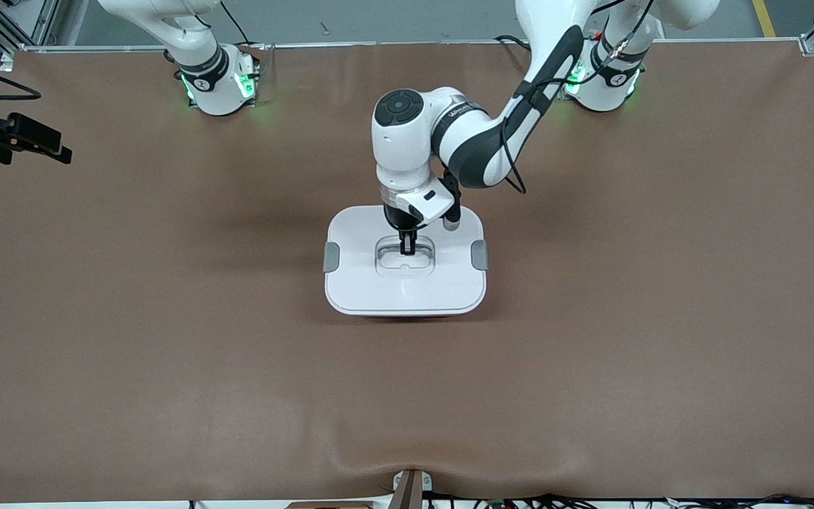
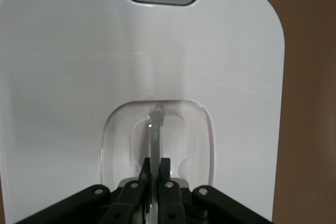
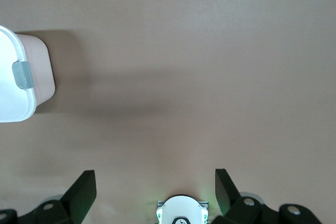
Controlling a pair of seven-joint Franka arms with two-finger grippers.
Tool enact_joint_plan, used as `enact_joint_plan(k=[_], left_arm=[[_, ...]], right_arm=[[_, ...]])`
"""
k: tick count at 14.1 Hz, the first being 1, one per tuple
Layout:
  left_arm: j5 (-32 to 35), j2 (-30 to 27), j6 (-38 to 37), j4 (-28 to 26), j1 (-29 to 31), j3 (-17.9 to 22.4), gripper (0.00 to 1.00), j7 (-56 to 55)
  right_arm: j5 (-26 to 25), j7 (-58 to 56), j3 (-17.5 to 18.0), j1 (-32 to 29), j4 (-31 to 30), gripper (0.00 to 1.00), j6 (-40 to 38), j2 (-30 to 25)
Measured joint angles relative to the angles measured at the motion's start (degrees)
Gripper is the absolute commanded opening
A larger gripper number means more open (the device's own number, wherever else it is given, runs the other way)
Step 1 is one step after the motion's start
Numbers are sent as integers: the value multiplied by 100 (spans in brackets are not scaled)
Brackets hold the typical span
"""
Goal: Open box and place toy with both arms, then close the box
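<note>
The box stands mid-table with its white lid (image 1: pixel 357 283) on the pink tub (image 3: pixel 44 72). A grey clip sits at each short side, one (image 1: pixel 331 256) toward the right arm's end and one (image 1: pixel 479 254) toward the left arm's end. My left gripper (image 1: pixel 407 246) is down in the lid's recessed centre and shut on the thin upright handle (image 2: pixel 156 129); it also shows in the left wrist view (image 2: pixel 156 163). My right gripper (image 3: pixel 153 177) is open and empty, waiting high over bare table at the right arm's end (image 1: pixel 61 152). The toy is out of view.
The brown table mat (image 1: pixel 591 353) spreads around the box on all sides. The right arm's base (image 1: pixel 220 85) and the left arm's base (image 1: pixel 605 81) stand at the table's edge farthest from the front camera. A small mount (image 1: pixel 410 488) sits at the nearest edge.
</note>
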Motion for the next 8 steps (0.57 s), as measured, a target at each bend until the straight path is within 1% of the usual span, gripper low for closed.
enact_joint_plan(k=[1,3,4,5,8], left_arm=[[0,1,0,4,0,1,11,0],[0,4,0,6,0,1,79,0],[0,10,1,11,1,1,90,0],[0,11,5,32,3,3,99,0],[0,-45,7,190,33,10,100,113]], right_arm=[[0,0,0,0,0,100,0,0],[0,0,0,0,0,100,0,0],[0,0,0,0,0,100,0,0],[0,0,0,0,0,100,0,0],[0,0,0,0,2,100,0,0]])
